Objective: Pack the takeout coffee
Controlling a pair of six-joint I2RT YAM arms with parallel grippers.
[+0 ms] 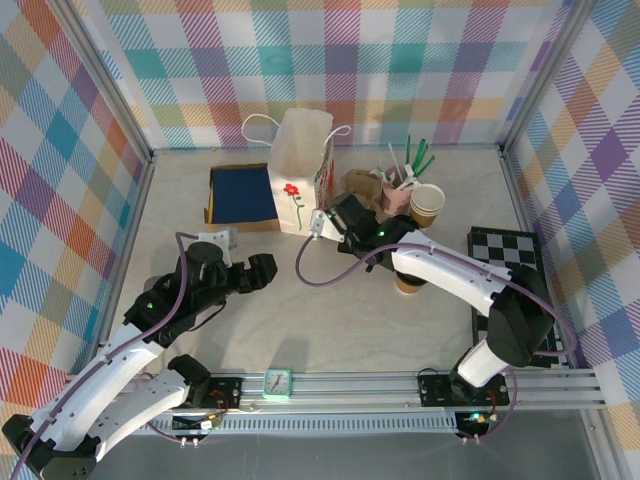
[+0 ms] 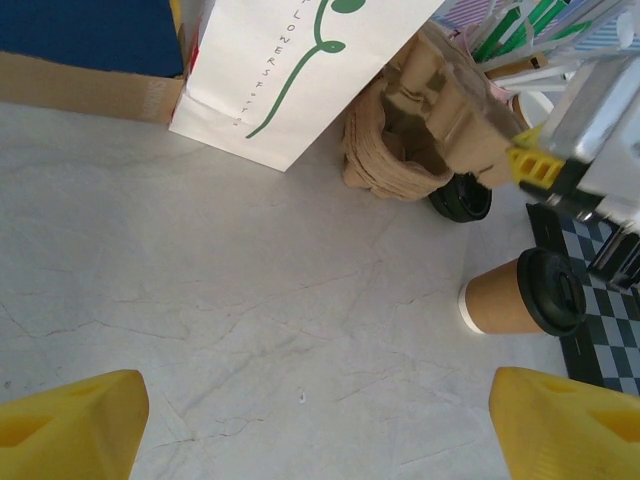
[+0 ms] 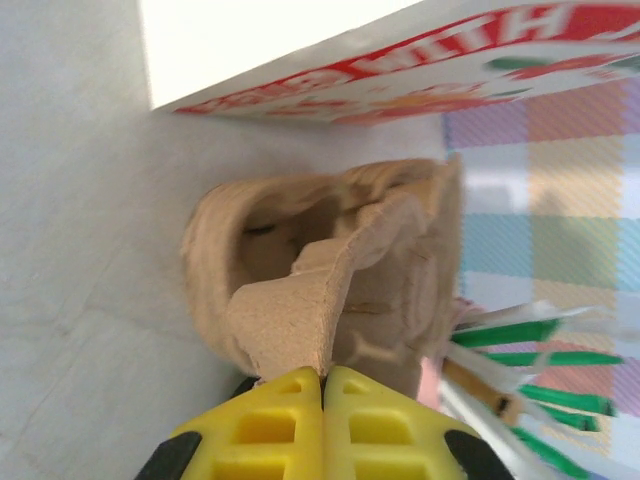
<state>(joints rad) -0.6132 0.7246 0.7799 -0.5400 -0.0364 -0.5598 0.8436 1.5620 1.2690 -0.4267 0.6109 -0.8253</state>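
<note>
A: What is met nearest?

B: In the left wrist view the left tool (image 2: 320,425) is spread wide. Nothing is held between its yellow fingers (image 2: 70,420), and bare bench (image 2: 200,290) is seen beneath.

A: Where is the takeout coffee placed?

B: The takeout coffee (image 2: 520,295) is found at the right of that frame, a little below the middle. It is well apart from the left tool and just beside the checkered board (image 2: 590,350). In the top view it is half covered by the right arm, right of centre. Whether it stands square cannot be told.

A: How is it expected to handle?

B: It is judged light, though the fill cannot be seen. The kraft wall is soft and would be dented by a hard squeeze. The black lid is only pressed on, so it could be popped off if it were gripped. The cup is best taken around the paper wall below the lid's rim, gently, and kept upright.

A: And farther back?

B: The right tool (image 3: 322,385) is closed tight, and a wall of the pulp cup carrier (image 3: 330,270) appears to be pinched at its tips. A loose black lid (image 2: 462,197) is seen against the carrier's foot. Behind them the white paper bag (image 1: 300,165) is stood in the upper middle of the top view. An unlidded cup (image 1: 427,203) and a bunch of straws (image 1: 410,160) are set to its right.
</note>
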